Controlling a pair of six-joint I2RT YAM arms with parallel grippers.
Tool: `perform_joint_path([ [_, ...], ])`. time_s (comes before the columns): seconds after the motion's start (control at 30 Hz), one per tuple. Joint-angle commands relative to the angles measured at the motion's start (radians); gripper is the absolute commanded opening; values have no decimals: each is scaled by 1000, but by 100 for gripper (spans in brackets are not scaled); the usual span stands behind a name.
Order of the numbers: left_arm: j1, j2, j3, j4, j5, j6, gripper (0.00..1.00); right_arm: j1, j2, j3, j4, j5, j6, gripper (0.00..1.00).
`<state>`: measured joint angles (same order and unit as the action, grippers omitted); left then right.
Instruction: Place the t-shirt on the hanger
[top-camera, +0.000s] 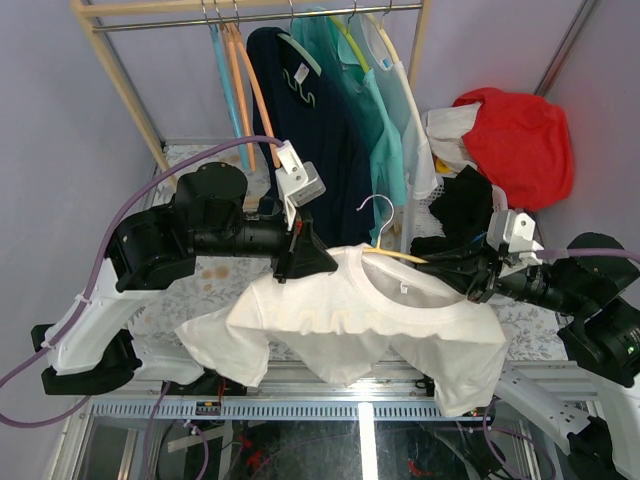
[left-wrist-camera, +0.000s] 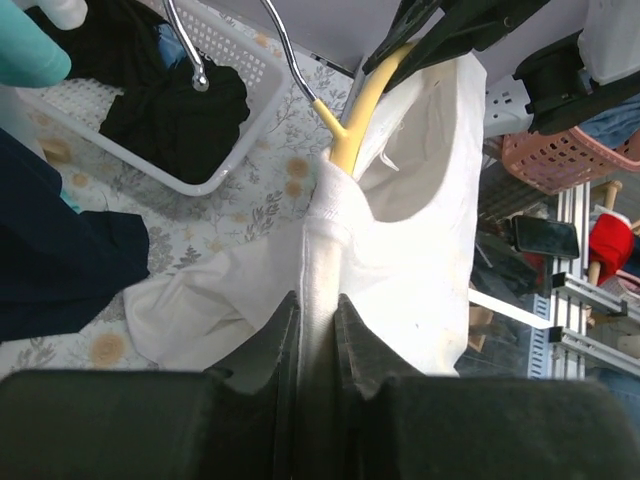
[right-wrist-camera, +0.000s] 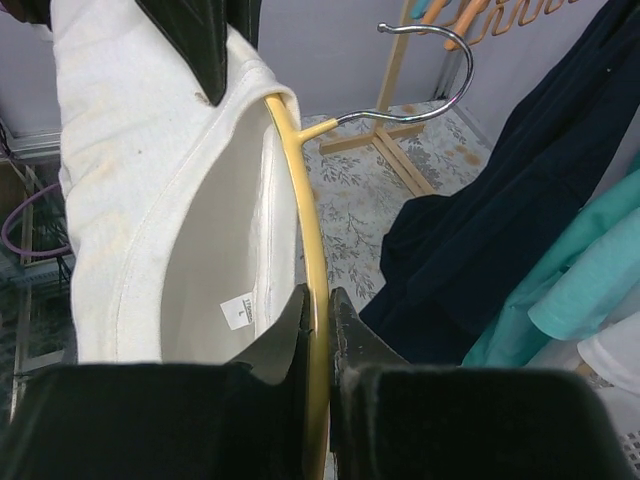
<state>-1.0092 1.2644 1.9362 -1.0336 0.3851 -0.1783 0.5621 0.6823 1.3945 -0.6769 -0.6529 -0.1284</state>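
Note:
The white t-shirt (top-camera: 360, 320) hangs in the air between both arms, its neck hole around the pale yellow hanger (top-camera: 400, 256). My left gripper (top-camera: 318, 262) is shut on a fold of the t-shirt (left-wrist-camera: 400, 260) at its left shoulder, just below where the hanger (left-wrist-camera: 355, 130) enters the collar. My left gripper's jaws (left-wrist-camera: 318, 305) pinch the white fabric tightly. My right gripper (top-camera: 470, 285) is shut on the hanger's bare right arm (right-wrist-camera: 305, 200); the jaws (right-wrist-camera: 320, 300) clamp the yellow bar beside the t-shirt's collar (right-wrist-camera: 130, 200). The hanger's left arm is hidden inside the cloth.
A wooden rack (top-camera: 125, 90) behind carries a navy shirt (top-camera: 300, 110), a mint shirt (top-camera: 375, 130) and orange hangers (top-camera: 240, 70). A red cloth (top-camera: 520, 135) lies at the back right. A white basket (left-wrist-camera: 240, 120) with dark clothes sits on the floral table.

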Motion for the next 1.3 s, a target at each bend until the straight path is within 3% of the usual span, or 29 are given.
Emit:
perform_joint_path([
  [0.0,14,9,6,21,-13,14,0,-1,-12,5,126,-4,26,2],
  [0.1,14,15,14,8,-108,38,0,-1,22,25,108,24,44,6],
  [0.27,13,3,21,12,-321,96,0,-1,113,97,36,142,94,29],
  [0.57,14,-60,-38,103,-486,188,0,-1,251,225,-96,347,174,50],
  [0.7,12,-109,-82,151,-493,233,0,0,323,326,-232,483,280,48],
  [0.83,11,-152,-112,205,-502,270,0,0,362,346,-317,488,396,48],
  [0.97,10,-180,-139,253,-495,306,0,-1,334,336,-299,497,504,57],
  [1.27,6,-186,-194,355,-519,375,0,-1,274,205,-172,526,743,58],
])
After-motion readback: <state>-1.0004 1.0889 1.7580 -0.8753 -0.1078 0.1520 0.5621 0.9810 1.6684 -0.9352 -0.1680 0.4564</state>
